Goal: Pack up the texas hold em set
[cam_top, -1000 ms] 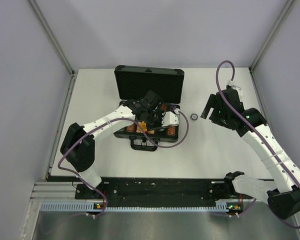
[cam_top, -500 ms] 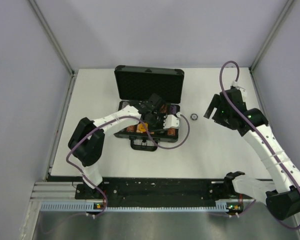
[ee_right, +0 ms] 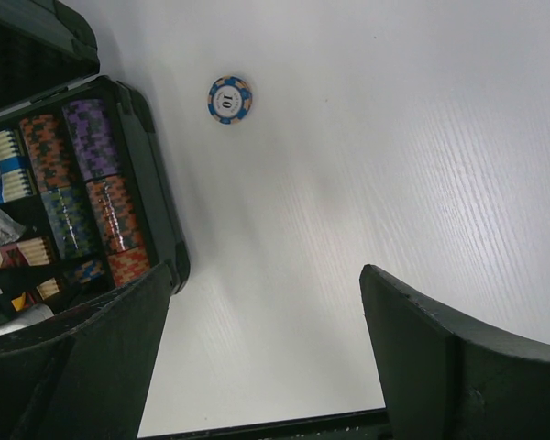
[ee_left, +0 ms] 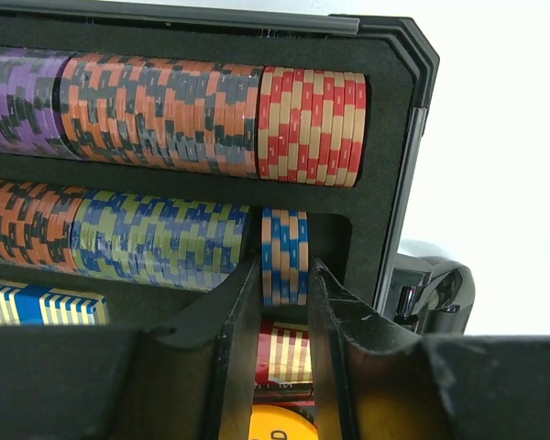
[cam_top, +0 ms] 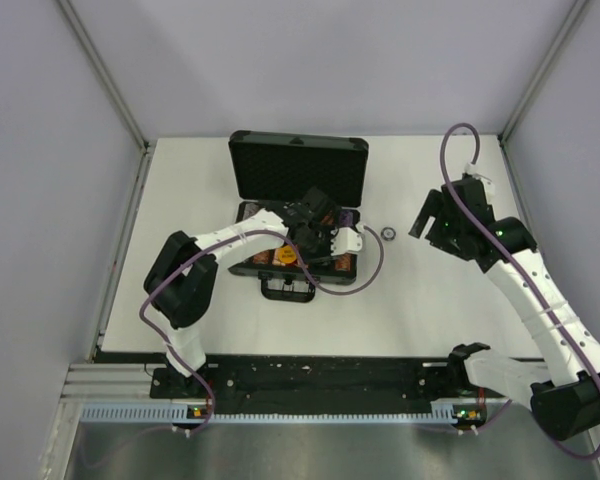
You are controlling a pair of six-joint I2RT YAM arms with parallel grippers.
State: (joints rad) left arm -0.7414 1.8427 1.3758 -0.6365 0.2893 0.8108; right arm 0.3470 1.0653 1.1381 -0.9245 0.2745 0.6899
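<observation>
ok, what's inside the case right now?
Rows of chips, a blue stack held by the left end effector, and card boxes. The left arm hides the middle from above.

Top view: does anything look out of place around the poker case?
Yes: one blue-rimmed chip marked 10 lies alone on the table, right of the open case, outside the chip rows packed inside it.

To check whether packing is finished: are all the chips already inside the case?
No, one blue-edged chip lies on the white table, outside the case.

Left end effector low, fingers narrowly apart, right end effector raised, spread wide
</observation>
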